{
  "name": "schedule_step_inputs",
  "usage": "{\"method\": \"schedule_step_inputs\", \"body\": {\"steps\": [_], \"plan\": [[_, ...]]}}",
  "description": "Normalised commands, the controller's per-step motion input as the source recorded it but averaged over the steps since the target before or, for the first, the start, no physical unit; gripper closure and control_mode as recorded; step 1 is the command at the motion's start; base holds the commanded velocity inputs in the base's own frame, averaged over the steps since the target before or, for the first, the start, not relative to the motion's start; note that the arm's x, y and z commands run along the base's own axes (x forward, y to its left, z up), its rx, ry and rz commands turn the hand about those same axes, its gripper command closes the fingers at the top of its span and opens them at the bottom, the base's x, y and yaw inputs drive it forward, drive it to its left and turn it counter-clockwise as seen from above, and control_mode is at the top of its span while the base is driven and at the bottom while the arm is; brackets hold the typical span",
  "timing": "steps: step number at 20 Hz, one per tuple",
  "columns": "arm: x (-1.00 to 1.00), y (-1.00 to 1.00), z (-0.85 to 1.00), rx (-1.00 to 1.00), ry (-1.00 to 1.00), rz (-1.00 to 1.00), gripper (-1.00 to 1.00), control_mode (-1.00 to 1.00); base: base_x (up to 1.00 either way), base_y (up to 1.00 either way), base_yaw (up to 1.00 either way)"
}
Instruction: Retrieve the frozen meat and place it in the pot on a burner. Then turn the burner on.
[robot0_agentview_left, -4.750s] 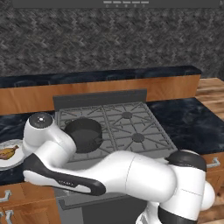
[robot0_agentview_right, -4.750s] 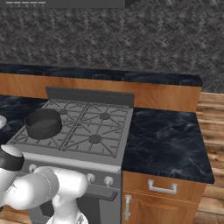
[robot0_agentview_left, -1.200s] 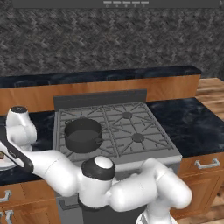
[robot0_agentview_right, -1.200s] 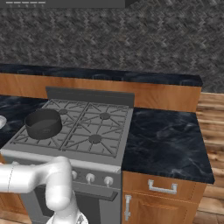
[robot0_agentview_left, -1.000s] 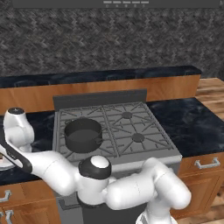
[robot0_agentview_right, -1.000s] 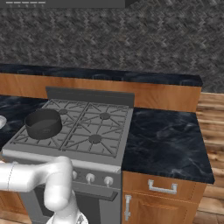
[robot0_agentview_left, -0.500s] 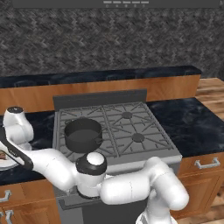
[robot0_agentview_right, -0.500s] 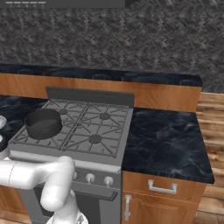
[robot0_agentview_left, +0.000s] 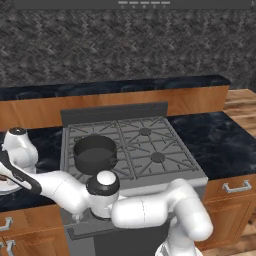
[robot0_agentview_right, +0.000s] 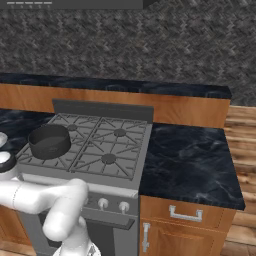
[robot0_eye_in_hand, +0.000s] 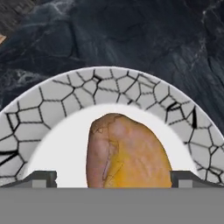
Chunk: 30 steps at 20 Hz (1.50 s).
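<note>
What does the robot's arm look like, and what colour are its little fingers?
The arm is made of fat, rounded, glossy white tube pieces joined by dark grey to black rings, with a round black cap on one joint. No loose cables show. The gripper ends in two small, blocky, dark grey fingertips.

Glossy orange-brown meat chunk (robot0_eye_in_hand: 127, 153), smooth with fine cracks. White round plate (robot0_eye_in_hand: 57, 103), glazed, crackle-patterned rim. Dark marbled stone desk (robot0_agentview_right: 185, 155), polished. Dark grey metal pot (robot0_agentview_left: 95, 153), matt. Silver steel stove (robot0_agentview_left: 165, 175), brushed.
</note>
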Motion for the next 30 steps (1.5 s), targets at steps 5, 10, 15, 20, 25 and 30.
{"method": "schedule_step_inputs", "body": {"steps": [5, 10, 15, 20, 25, 30], "plan": [[0.09, 0.31, -0.6, 0.0, 0.0, 0.11, 1.0, -1.0, 0.0, 0.0, 0.0], [-0.59, -0.02, 0.0, 0.0, -0.08, -0.05, 1.0, -1.0, 0.0, 0.0, 0.0], [-0.28, -0.02, 0.53, 0.0, -0.17, -0.28, 1.0, -1.0, 0.0, 0.0, 0.0], [-0.13, -0.26, 0.39, -0.01, -0.13, -0.44, 1.0, -1.0, 0.0, 0.0, 0.0], [0.0, -0.63, 0.4, 0.03, -0.02, -0.53, 1.0, -1.0, 0.0, 0.0, 0.0], [0.0, -0.69, 0.53, 0.09, 0.0, -0.44, 1.0, -1.0, 0.0, 0.0, 0.0]]}}
